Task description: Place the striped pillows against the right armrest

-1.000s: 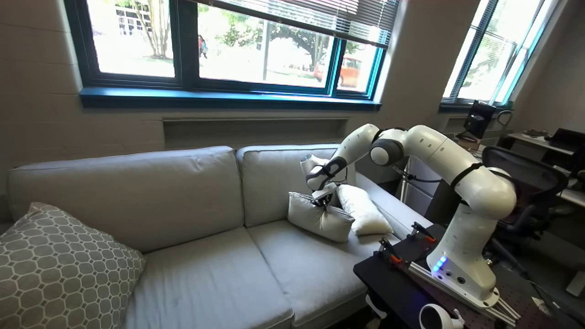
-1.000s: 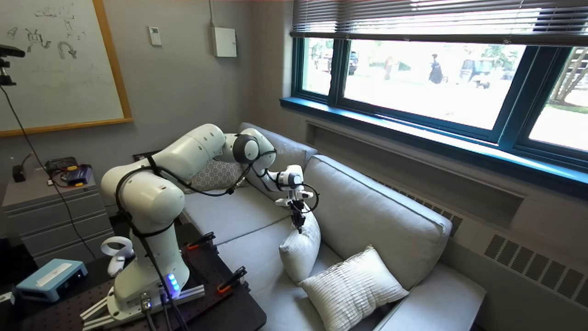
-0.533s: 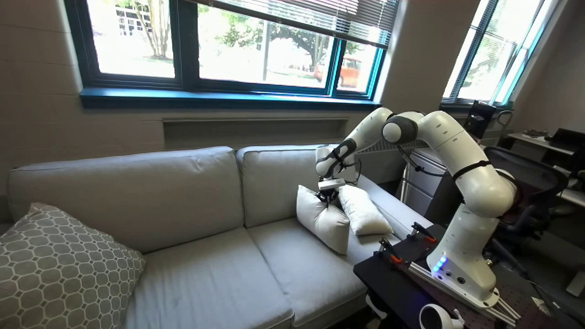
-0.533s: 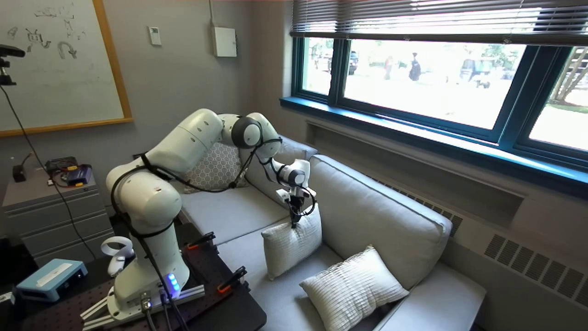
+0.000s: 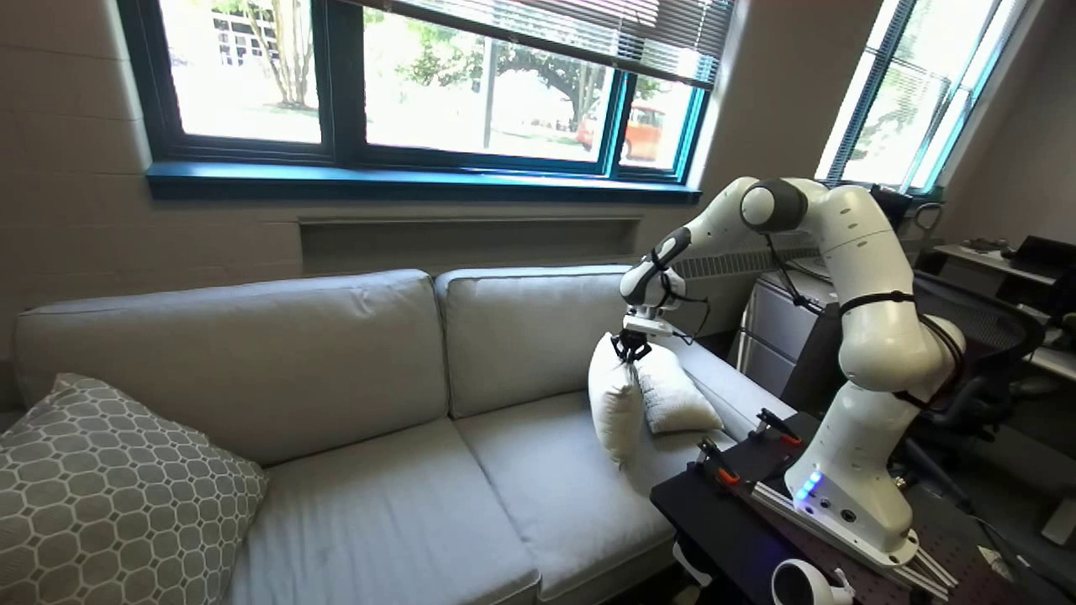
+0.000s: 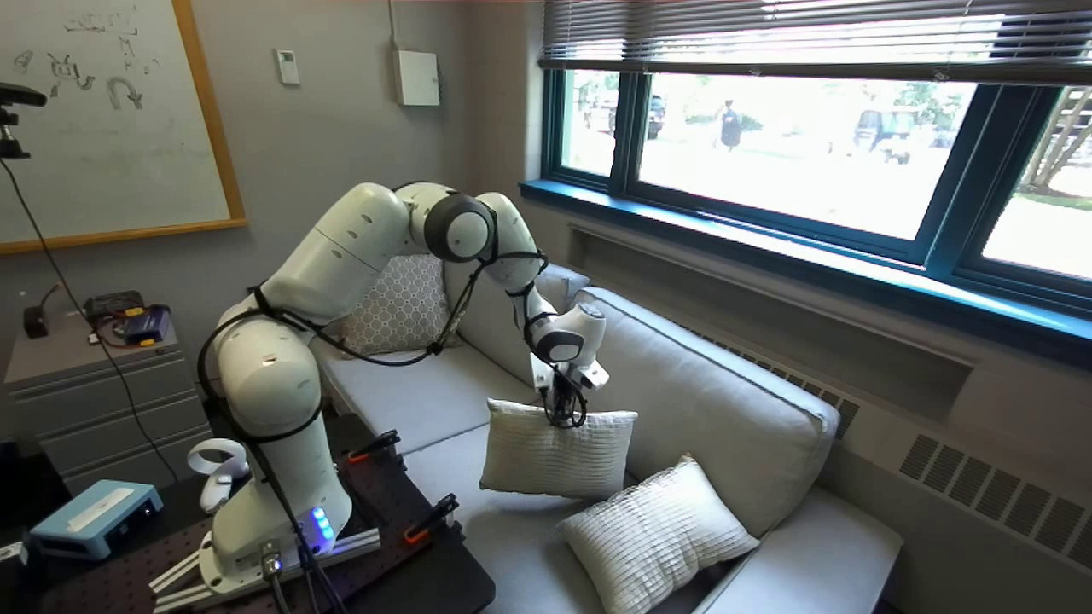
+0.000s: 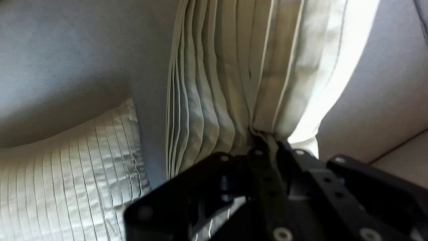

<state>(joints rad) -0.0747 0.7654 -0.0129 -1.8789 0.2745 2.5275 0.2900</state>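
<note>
- The gripper grasps a striped pillow by a pinched edge, holding it upright on or just above the seat, short of the right armrest.
- Nearer that armrest, the other pillow lies tilted; its half of the job looks done.
- Left to do, I judge: bring the grasped one over and let go.
- Whether the other pillow touches the armrest is unclear; the wrist view cuts both pillows off.
</note>
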